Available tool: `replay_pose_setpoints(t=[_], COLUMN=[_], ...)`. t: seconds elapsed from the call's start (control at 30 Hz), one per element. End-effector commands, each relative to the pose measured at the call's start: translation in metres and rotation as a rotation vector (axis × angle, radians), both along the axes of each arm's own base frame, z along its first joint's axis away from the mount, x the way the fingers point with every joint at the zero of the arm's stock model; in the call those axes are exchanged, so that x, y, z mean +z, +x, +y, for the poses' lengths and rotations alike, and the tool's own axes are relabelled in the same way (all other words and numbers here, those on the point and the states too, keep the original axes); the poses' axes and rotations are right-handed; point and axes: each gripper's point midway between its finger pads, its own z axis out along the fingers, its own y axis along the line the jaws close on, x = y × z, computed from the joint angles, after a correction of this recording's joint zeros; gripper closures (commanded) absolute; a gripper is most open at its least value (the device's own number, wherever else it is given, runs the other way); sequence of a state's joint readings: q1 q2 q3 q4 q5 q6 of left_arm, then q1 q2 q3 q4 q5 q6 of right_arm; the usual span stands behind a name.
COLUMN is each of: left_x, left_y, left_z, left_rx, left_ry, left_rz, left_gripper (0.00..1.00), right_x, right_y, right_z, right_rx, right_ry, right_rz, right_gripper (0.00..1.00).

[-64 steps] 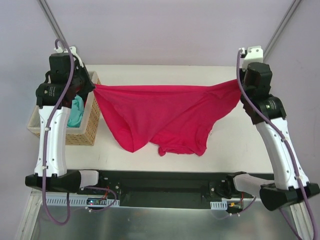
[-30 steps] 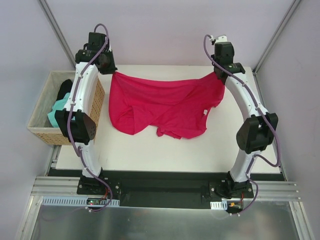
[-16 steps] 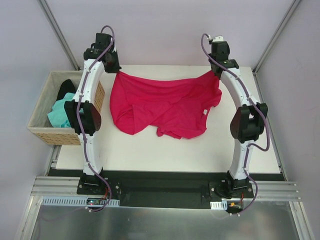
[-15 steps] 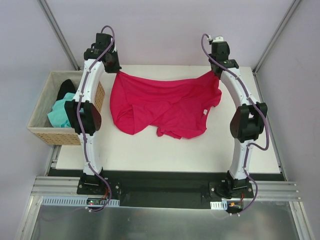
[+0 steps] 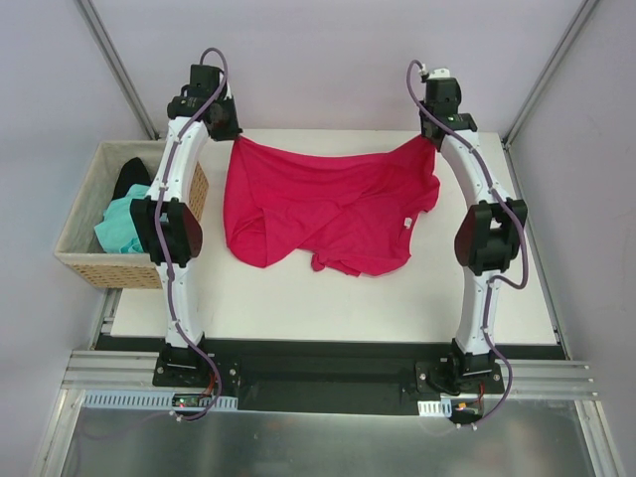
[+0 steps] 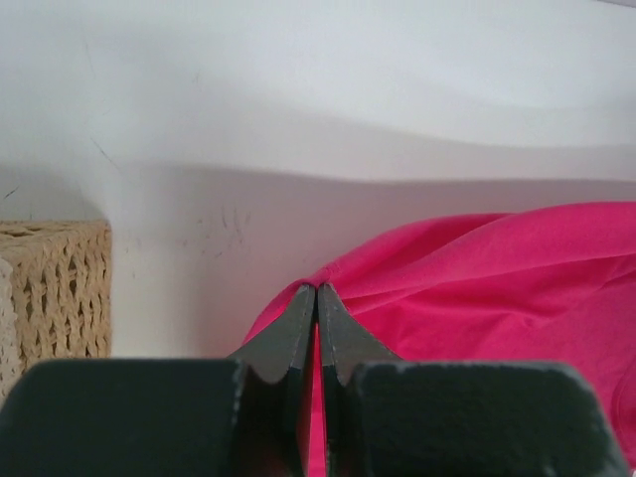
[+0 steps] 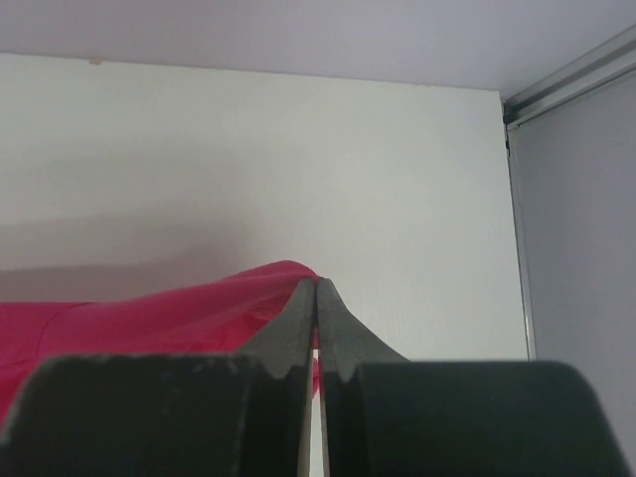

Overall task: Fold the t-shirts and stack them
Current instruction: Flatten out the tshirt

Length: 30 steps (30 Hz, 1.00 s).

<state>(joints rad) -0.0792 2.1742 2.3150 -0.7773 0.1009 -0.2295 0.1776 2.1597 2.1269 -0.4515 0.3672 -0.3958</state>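
A crimson t-shirt [image 5: 328, 204] lies rumpled across the back half of the white table [image 5: 328, 298], its lower part folded over itself. My left gripper [image 5: 231, 136] is shut on the shirt's far left corner; red cloth [image 6: 467, 288] shows pinched between its jaws [image 6: 317, 290]. At the far right corner my right gripper [image 5: 429, 137] is shut on the cloth [image 7: 159, 318], tips [image 7: 316, 283] pressed together. Both arms reach far toward the back edge. A mint-green t-shirt [image 5: 117, 227] and a black t-shirt [image 5: 131, 179] lie in the basket.
The tan wicker basket [image 5: 84, 263] stands at the table's left edge, its weave [image 6: 55, 288] visible beside the left gripper. A metal frame post [image 7: 566, 79] rises at the back right corner. Bare table lies in front of the shirt.
Both arms have stretched from a raised hold near the front out to the table's back edge, carrying the crimson shirt with them; it now rests on the table. In the last half second little moved.
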Motion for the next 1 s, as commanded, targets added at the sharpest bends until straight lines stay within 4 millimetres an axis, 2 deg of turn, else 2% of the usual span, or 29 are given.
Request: replay_pose_setpoints(t=[0.0,0.27,0.47,0.5,0.53,0.57,0.6,0.63,0.67,0.7,0.73,0.77,0.8,0.87,0.9,0.93,0.97], left_x=[0.019,0.013,0.009,0.008,0.007,0.007,0.006,0.005,0.006,0.005,0.005,0.007,0.008,0.01,0.008,0.006,0.007], left_y=[0.016,0.029,0.038,0.039,0.041,0.042,0.043,0.043,0.044,0.044,0.043,0.043,0.042,0.04,0.038,0.035,0.032], left_z=[0.004,0.01,0.016,0.016,0.016,0.018,0.017,0.015,0.014,0.013,0.011,0.01,0.007,0.003,0.001,0.0,-0.001], left_rx=[0.013,0.039,0.06,0.06,0.06,0.066,0.064,0.055,0.055,0.051,0.041,0.034,0.019,-0.001,-0.008,-0.014,-0.019], left_ry=[-0.043,-0.092,-0.133,-0.141,-0.146,-0.153,-0.158,-0.168,-0.172,-0.175,-0.182,-0.186,-0.195,-0.216,-0.222,-0.228,-0.231], left_rz=[-0.077,-0.089,-0.098,-0.095,-0.098,-0.1,-0.1,-0.097,-0.099,-0.097,-0.097,-0.101,-0.102,-0.098,-0.09,-0.082,-0.077], left_gripper=[1.0,0.99,0.98,0.93,0.78,0.75,0.73,0.69,0.58,0.53,0.39,0.35,0.38,0.41,0.42,0.42,0.42], right_x=[0.032,0.021,0.011,0.01,0.008,0.009,0.008,0.012,0.017,0.022,0.027,0.039,0.047,0.054,0.067,0.07,0.065], right_y=[0.019,0.038,0.046,0.046,0.046,0.047,0.046,0.047,0.047,0.047,0.047,0.046,0.044,0.039,0.034,0.03,0.026], right_z=[-0.001,0.008,0.01,0.008,0.007,0.004,0.003,0.001,-0.005,-0.008,-0.011,-0.017,-0.022,-0.025,-0.025,-0.025,-0.023], right_rx=[0.004,0.033,0.038,0.035,0.032,0.029,0.024,0.024,0.021,0.019,0.019,0.012,0.008,0.01,0.012,0.013,0.02], right_ry=[0.093,0.192,0.215,0.216,0.219,0.222,0.218,0.216,0.219,0.218,0.222,0.223,0.222,0.217,0.215,0.216,0.22], right_rz=[-0.115,-0.134,-0.13,-0.129,-0.126,-0.128,-0.127,-0.136,-0.148,-0.157,-0.168,-0.19,-0.203,-0.208,-0.227,-0.226,-0.207], right_gripper=[0.99,0.99,0.99,0.99,0.96,0.86,0.59,0.52,0.47,0.29,0.2,0.17,0.15,0.17,0.27,0.34,0.48])
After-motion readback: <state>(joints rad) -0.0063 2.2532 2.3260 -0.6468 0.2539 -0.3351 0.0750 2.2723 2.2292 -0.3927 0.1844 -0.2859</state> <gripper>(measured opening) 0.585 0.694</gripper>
